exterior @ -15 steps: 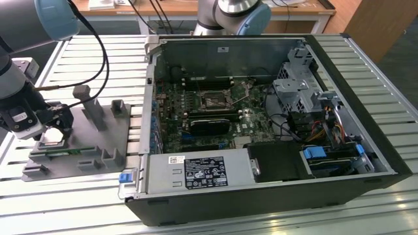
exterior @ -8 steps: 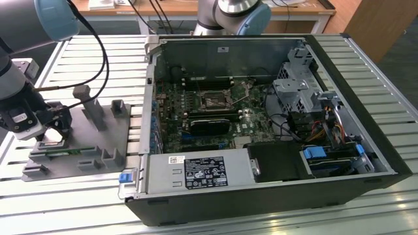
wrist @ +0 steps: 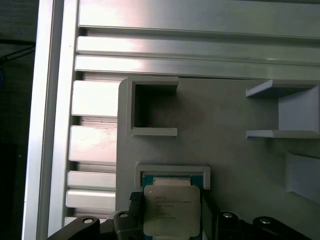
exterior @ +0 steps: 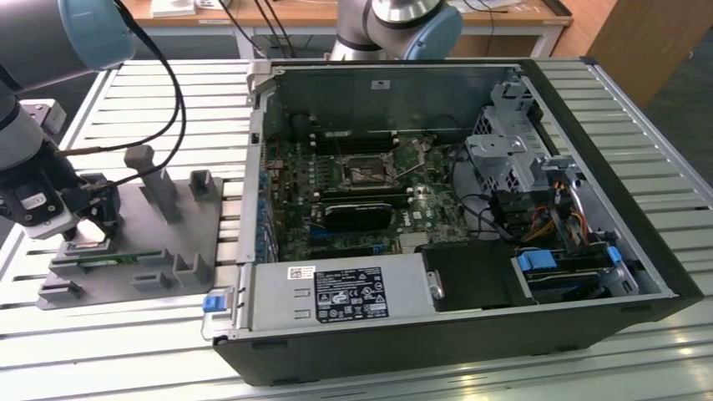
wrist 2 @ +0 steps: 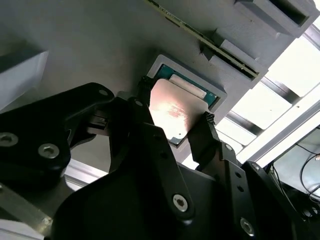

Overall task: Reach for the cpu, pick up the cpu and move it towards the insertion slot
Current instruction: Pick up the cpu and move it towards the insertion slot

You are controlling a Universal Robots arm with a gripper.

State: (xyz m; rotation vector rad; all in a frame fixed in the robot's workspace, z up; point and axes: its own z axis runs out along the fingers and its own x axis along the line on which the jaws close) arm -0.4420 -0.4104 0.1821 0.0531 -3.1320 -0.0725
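The cpu (wrist 2: 172, 110) is a flat square chip with a silvery top. It lies at a shallow square pocket (wrist: 172, 171) of the grey fixture (exterior: 134, 242). My gripper (wrist 2: 175, 107) has one black finger (wrist 2: 142, 97) against one side of the chip and the other finger (wrist 2: 207, 125) against the opposite side, shut on it. In the first wrist view the cpu (wrist: 171, 210) sits between the same fingertips of the gripper (wrist: 171, 207). I cannot tell whether it is raised off the pocket floor. In the exterior view the gripper (exterior: 89, 238) is low over the fixture. The insertion slot (exterior: 362, 171) lies on the motherboard inside the open computer case.
A narrow green memory stick (exterior: 106, 259) lies in the fixture beside the pocket. Grey posts (exterior: 156, 188) stand up from the fixture on the case side. The case wall (exterior: 259, 167) rises between fixture and motherboard. A black heatsink block (exterior: 356, 215) sits near the socket. Everything rests on a slatted aluminium table (exterior: 134, 342).
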